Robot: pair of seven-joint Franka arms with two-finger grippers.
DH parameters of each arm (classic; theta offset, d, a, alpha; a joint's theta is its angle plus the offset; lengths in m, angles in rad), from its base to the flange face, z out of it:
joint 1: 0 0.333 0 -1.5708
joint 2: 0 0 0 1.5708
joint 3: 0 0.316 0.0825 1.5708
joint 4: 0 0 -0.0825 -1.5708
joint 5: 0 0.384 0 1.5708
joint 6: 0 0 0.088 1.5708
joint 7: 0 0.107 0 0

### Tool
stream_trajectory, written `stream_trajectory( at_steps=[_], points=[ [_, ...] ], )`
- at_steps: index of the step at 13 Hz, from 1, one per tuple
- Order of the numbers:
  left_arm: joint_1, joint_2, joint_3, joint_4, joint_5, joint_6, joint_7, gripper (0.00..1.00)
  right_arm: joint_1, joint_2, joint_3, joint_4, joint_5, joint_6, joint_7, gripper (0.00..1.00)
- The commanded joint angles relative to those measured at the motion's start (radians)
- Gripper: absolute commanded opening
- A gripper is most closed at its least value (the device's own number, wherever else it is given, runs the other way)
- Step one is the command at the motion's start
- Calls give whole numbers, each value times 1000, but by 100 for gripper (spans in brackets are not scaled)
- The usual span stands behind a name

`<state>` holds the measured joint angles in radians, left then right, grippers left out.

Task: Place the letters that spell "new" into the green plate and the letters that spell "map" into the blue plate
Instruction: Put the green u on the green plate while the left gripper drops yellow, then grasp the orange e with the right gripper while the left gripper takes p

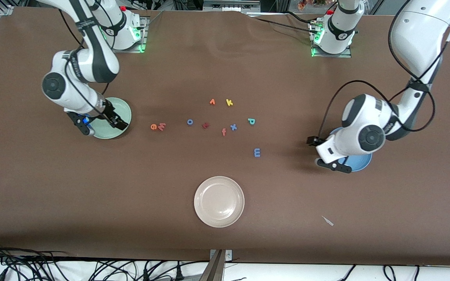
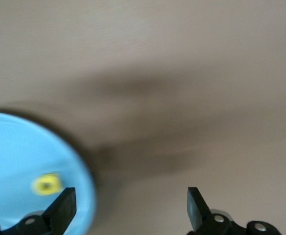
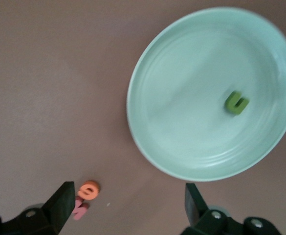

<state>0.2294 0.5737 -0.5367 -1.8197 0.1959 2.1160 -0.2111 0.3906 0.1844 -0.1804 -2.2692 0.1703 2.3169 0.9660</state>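
One letter sits in each target so far, by the look of it: the green "n" (image 3: 236, 103) lies in the green plate (image 3: 182, 147), and the yellow "a" (image 2: 46, 184) lies in the blue plate (image 2: 15, 147) near its rim. Four are left out on the brown surface (image 1: 92, 195). The orange "e" (image 1: 154, 127) and the pinkish-red "w" (image 1: 161, 126) sit touching each other, a short way from the green plate toward the middle. The teal "p" (image 1: 251, 121) and the blue "m" (image 1: 257, 152) lie apart on the blue plate's side of the cluster, the "m" nearer the front camera. The extras (the yellow "k" (image 1: 229, 102), the blue "o" (image 1: 190, 122) and the rest of that scatter) belong in neither plate, and the cream-white plate (image 1: 219, 201) holds nothing. The right tool (image 3: 128, 203) hangs over the green plate's edge with its fingers wide apart and nothing in them; the left tool (image 2: 131, 208) hangs at the blue plate's edge, likewise spread and holding nothing. I'd call it a third done, with "e" or "w" the handy next pick for the right arm.
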Motion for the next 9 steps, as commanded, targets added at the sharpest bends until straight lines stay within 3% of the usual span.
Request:
stream_trajectory(
  at_steps=[1,4,7,9],
  points=[
    [-1,-32,-87,-99,-10,109,-205,100,46,136,24,117,14,7,210,99],
    [-24,-57,-172,-219,5,254,-457,100,140,208,25,111,14,136,385,99],
    [-151,-29,-174,-222,187,262,-797,100,166,227,24,94,14,174,442,98],
    [-211,-2,-172,-216,236,266,-930,100,166,227,24,51,14,231,442,97]
  ],
)
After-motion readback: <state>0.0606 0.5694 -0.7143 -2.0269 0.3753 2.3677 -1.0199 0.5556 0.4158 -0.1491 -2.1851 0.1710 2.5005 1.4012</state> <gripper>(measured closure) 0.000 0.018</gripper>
